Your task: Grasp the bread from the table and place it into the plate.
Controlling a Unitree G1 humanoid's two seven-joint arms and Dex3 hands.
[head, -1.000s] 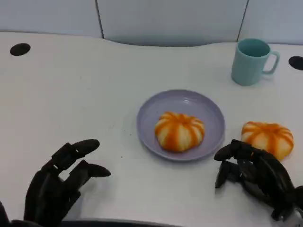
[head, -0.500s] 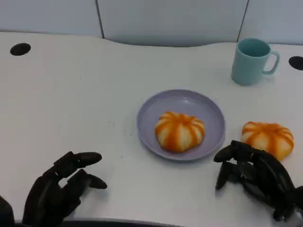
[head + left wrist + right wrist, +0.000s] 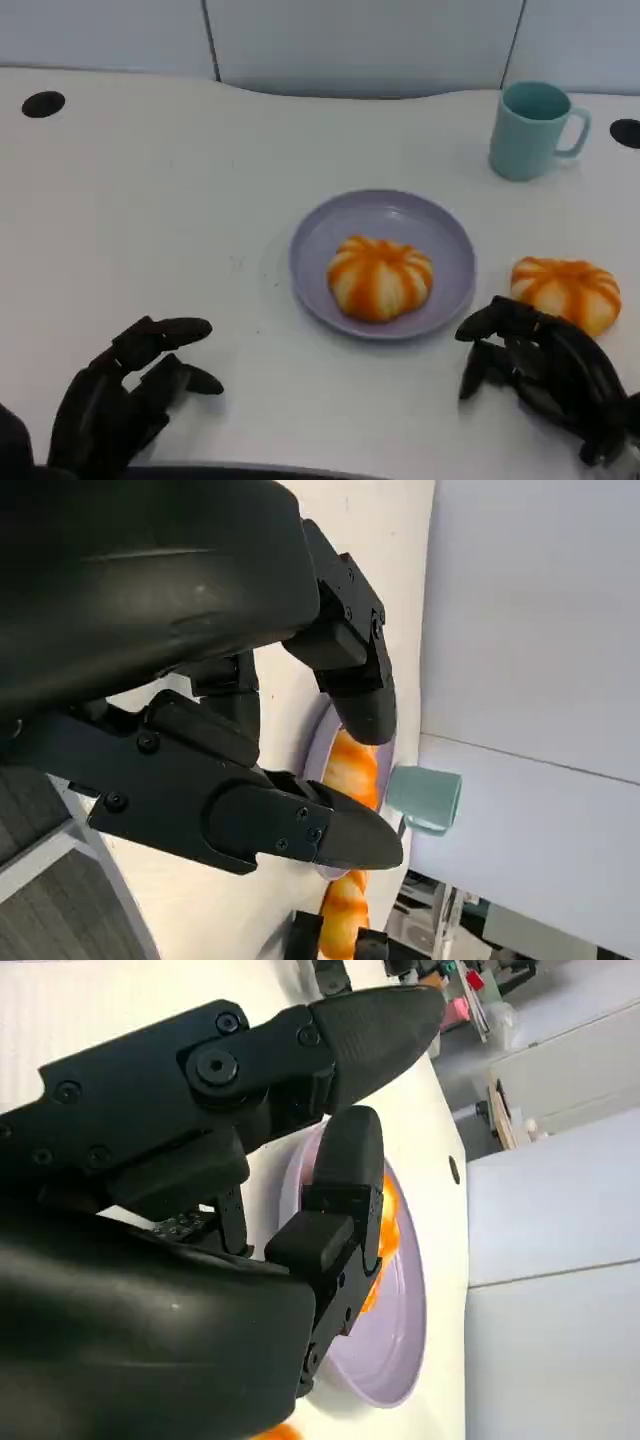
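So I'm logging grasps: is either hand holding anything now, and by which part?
Nothing is held. The left hand and right hand are both open above the table.

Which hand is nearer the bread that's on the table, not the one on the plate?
Right. The right hand sits just in front of the bread on the table, nearly touching it; the left hand is far across, to the left of the plate.
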